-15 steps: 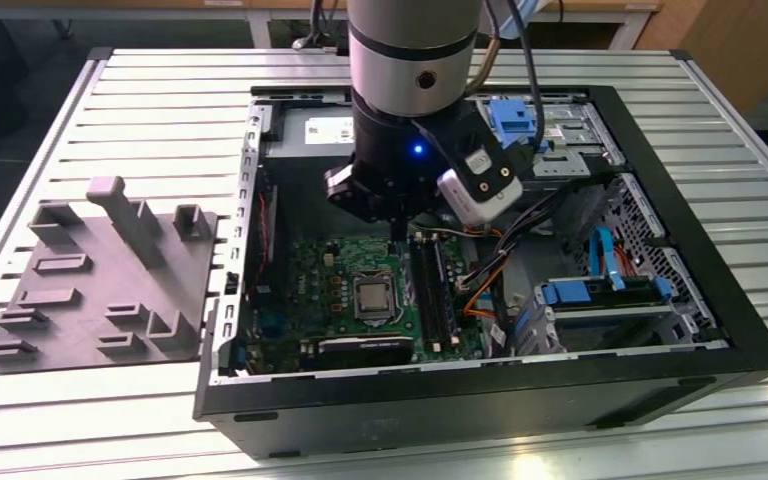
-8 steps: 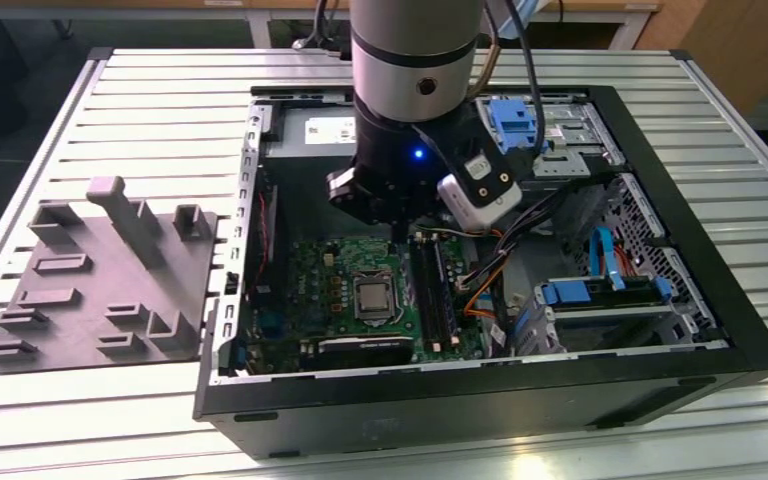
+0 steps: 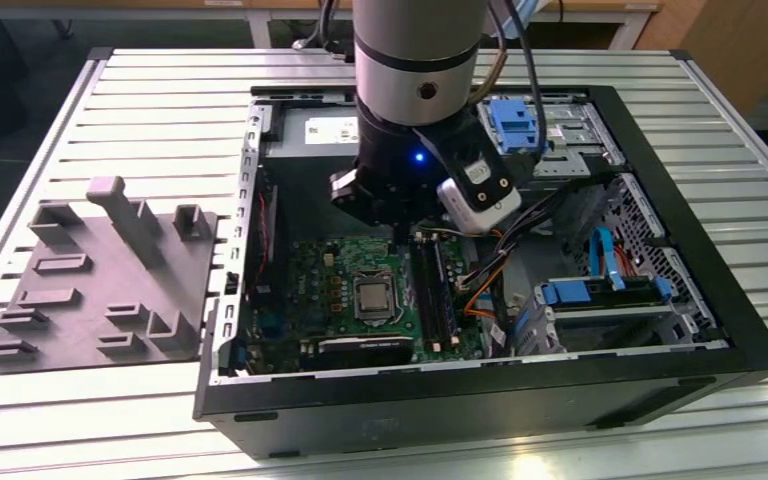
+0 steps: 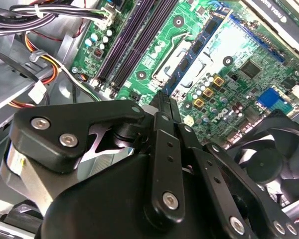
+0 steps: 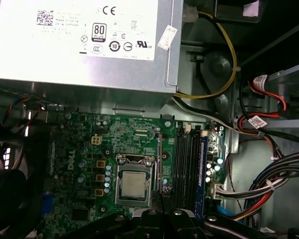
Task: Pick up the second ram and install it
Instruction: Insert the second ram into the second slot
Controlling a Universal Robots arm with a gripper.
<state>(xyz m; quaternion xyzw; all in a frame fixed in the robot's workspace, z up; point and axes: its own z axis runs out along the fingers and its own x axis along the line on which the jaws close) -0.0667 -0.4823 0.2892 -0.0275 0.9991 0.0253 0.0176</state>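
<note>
My gripper (image 3: pixel 399 228) hangs inside the open computer case, low over the green motherboard (image 3: pixel 317 290). Its black fingers (image 4: pixel 165 149) are shut on the second ram (image 4: pixel 199 45), a thin dark stick with black chips. In the second wrist view the stick reaches out from the fingertips over the processor socket. In the first wrist view I see the ram (image 5: pixel 162 195) edge-on, between the processor (image 5: pixel 133 184) and the dark memory slots (image 5: pixel 187 164). It is held above the board, beside the slots (image 4: pixel 132 42) and parallel to them, not seated in one.
The silver power supply (image 5: pixel 84 40) fills the case's far end. Bundled cables (image 5: pixel 269 189) lie past the slots and a black fan (image 4: pixel 274 159) sits beyond the processor. Blue drive brackets (image 3: pixel 515 125) and the case walls close in. A grey holder tray (image 3: pixel 104 280) lies at the exterior view's left.
</note>
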